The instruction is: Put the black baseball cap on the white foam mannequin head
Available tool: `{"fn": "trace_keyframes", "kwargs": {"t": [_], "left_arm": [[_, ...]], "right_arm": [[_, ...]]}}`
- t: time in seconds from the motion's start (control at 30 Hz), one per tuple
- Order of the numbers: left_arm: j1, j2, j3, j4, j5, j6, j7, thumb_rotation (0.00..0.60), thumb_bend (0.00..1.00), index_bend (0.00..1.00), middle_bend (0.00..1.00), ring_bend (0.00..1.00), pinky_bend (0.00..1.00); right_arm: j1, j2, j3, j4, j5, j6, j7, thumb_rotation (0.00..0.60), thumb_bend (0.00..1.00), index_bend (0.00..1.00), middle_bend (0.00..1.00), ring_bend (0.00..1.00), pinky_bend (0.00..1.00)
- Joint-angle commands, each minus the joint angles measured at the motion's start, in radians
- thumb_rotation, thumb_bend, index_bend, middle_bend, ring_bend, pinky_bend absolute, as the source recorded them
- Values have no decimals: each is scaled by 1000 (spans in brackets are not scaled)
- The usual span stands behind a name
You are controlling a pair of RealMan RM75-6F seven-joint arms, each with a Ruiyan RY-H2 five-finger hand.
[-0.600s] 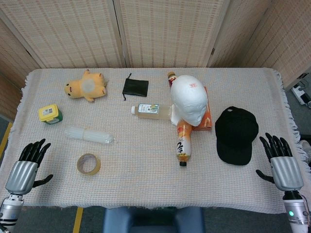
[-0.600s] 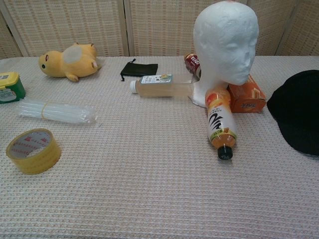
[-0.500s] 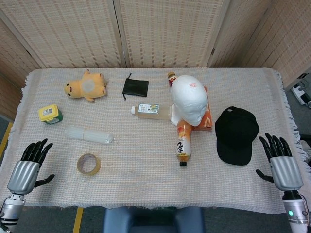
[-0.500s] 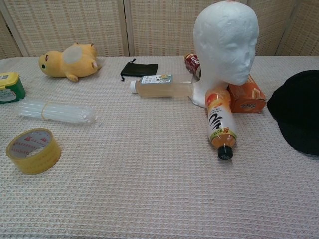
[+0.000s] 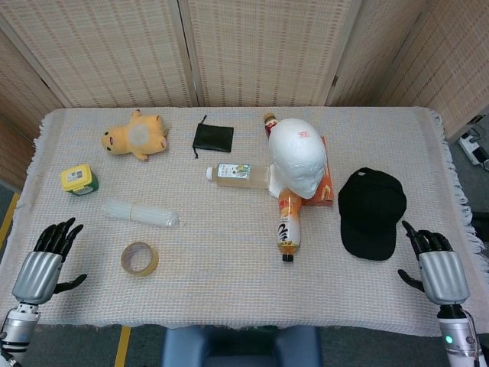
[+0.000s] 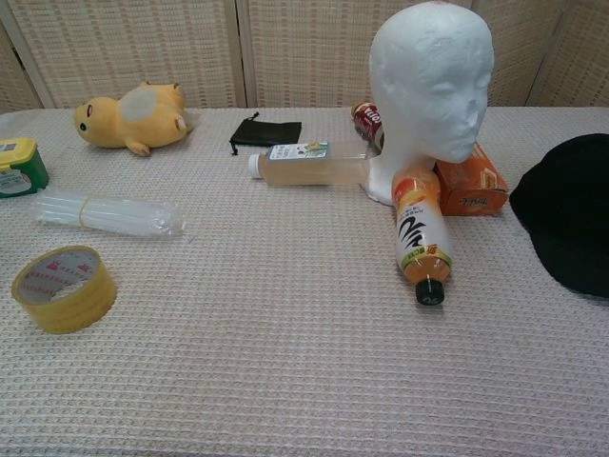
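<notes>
Cap flat on the table, both hands empty

Mannequin head (image 5: 298, 165) upright, far-left of the right hand (image 5: 438, 269). Black cap (image 5: 370, 212) just ahead-left of it, long axis near-to-far, brim probably nearest. Left hand (image 5: 40, 264) also spread wide.

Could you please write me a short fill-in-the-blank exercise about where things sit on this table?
1. The black baseball cap lies flat on the ____, not on the mannequin head.
2. The hand nearest the cap is the ____ hand.
3. The orange-labelled bottle in front of the mannequin head lies on its ____.
4. The left hand holds ____.

Missing words: table; right; side; nothing
</notes>
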Motion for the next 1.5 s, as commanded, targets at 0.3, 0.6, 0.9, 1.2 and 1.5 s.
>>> {"fn": "trace_keyframes", "kwargs": {"t": [0.3, 0.6, 0.9, 1.2, 1.5], "left_arm": [[6, 26, 22, -44, 52, 35, -68, 600, 167, 7, 0, 0, 150], [13, 57, 30, -46, 74, 72, -176, 600, 166, 0, 0, 0, 162], [17, 70, 36, -45, 80, 83, -220, 600, 164, 0, 0, 0, 178], [13, 70, 34, -45, 69, 69, -233, 600, 164, 0, 0, 0, 186], [13, 70, 24, -50, 43, 59, -241, 600, 164, 0, 2, 0, 197]], "right_arm": [[-42, -211, -25, 263, 15, 18, 101, 600, 69, 634, 1000, 1000, 1000], [-52, -298, 1, 363, 65, -6, 114, 600, 79, 589, 1000, 1000, 1000], [-8, -403, 41, 459, 95, -59, 154, 600, 100, 428, 1000, 1000, 1000], [28, -523, 59, 632, 76, -35, 238, 600, 187, 459, 1000, 1000, 1000], [60, -599, 74, 757, 76, -36, 296, 600, 208, 485, 1000, 1000, 1000]]}}
